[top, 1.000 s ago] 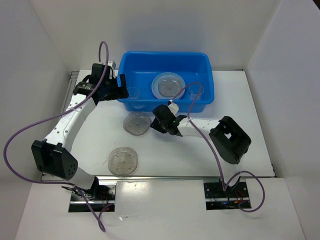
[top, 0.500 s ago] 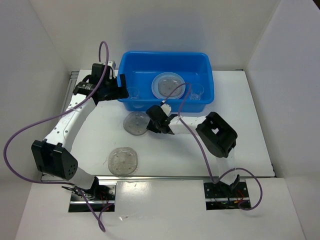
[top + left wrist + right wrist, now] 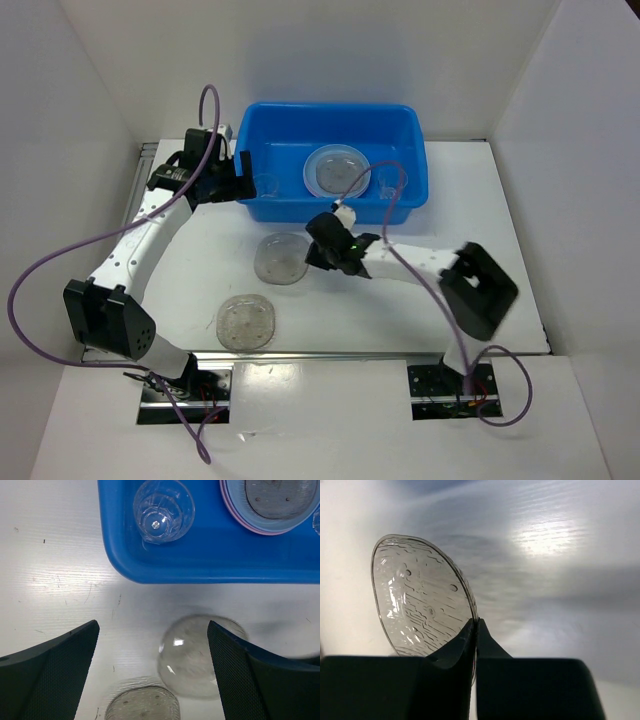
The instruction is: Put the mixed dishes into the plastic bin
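One near plate [image 3: 247,322]: translucent and speckled, lying flat on the table [image 3: 480,210] at 7 o'clock, close to the near edge. It touches nothing. The left wrist view catches its rim at the bottom of the frame [image 3: 142,706].
Right gripper [image 3: 320,252]: just past table centre, reaching toward 9 o'clock. Its fingers [image 3: 451,655] are pressed together on a plate's rim, with only the thin edge between them.
Held plate [image 3: 280,258]: clear, greyish and bubbled, at the 9 o'clock side of the right gripper and beyond the near plate, apart from it. In the right wrist view [image 3: 422,597] it stands tilted up on edge, pinched at its lower rim. Whether its far edge touches the table cannot be told. The left wrist view shows it blurred [image 3: 200,655], just short of the bin wall.
Left gripper [image 3: 240,180]: at 10 o'clock, beside the bin's left end. The fingers [image 3: 55,665] are spread wide with nothing between them; the plates and part of the bin show below.
Blue bin [image 3: 335,118]: bright blue tub with a rolled rim, at 12 o'clock on the far half of the table. Its near wall [image 3: 210,565] is just beyond the held plate.
Left cup [image 3: 267,185]: small and clear, inside the bin at its 8 o'clock corner, seen from above in the left wrist view [image 3: 163,510].
Right cup [image 3: 392,182]: small and clear, inside the bin toward 4 o'clock, well apart from the left cup.
Plate stack [image 3: 338,170]: flat in the middle of the bin between the cups. A translucent greyish plate is on top, with pale blue and pink rims showing under it [image 3: 272,505].
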